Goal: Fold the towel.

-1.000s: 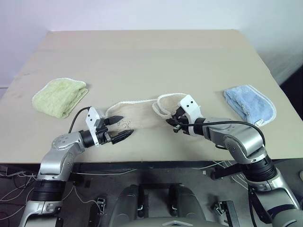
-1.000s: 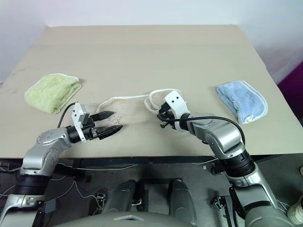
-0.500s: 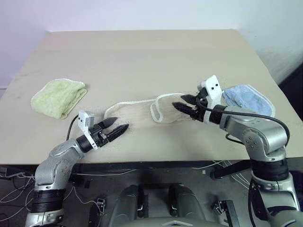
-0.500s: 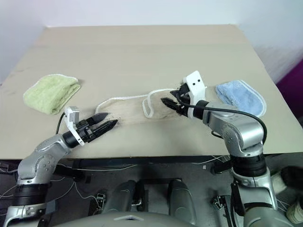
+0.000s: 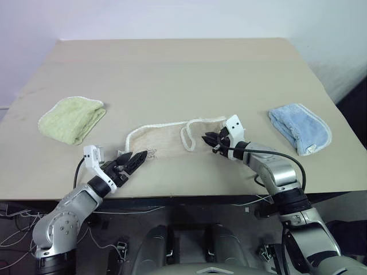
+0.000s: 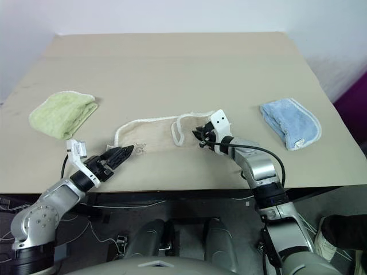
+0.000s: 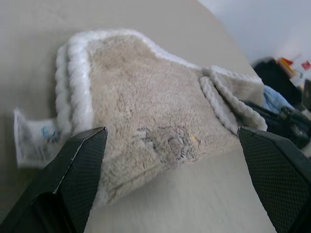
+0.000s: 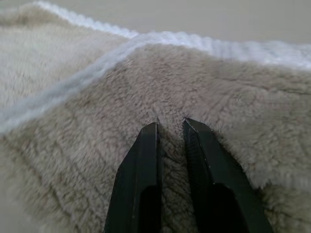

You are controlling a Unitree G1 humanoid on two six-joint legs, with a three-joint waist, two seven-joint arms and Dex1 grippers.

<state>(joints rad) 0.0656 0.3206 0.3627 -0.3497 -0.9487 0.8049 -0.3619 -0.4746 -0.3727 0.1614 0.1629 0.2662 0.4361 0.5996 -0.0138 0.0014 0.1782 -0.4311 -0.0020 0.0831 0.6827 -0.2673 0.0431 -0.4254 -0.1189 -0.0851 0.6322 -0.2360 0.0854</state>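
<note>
Taking the beige towel (image 5: pixel 172 137) as the landmark, a small light-green towel (image 5: pixel 71 117) lies well off to its left, folded into a soft flat pad on the table (image 5: pixel 172 69), apparently parked clear of the work.

The left gripper (image 5: pixel 131 162) hovers just beside the towel's left end, near the front edge of the table. Its two black fingers are spread wide with nothing between them, and in the left wrist view they frame that end of the cloth, which suggests it is lining up to take hold there. A small white loop tag (image 7: pixel 36 138) pokes out from this end.

The towel itself lies near the middle of the table's front half, stretched in a long strip. It is thick terry with a fuzzy nap, edged in white twisted cord. Its right portion is already doubled back over itself, so the cord makes a loop across the top.

The right gripper (image 5: pixel 210 139) rests on the towel's right end. Its fingers are nearly shut, tips sunk into the pile, probably pinching a bit of the top layer, though I cannot tell for sure.

Well off to the towel's right lies a small light-blue towel (image 5: pixel 300 128), folded flat with white trim.
</note>
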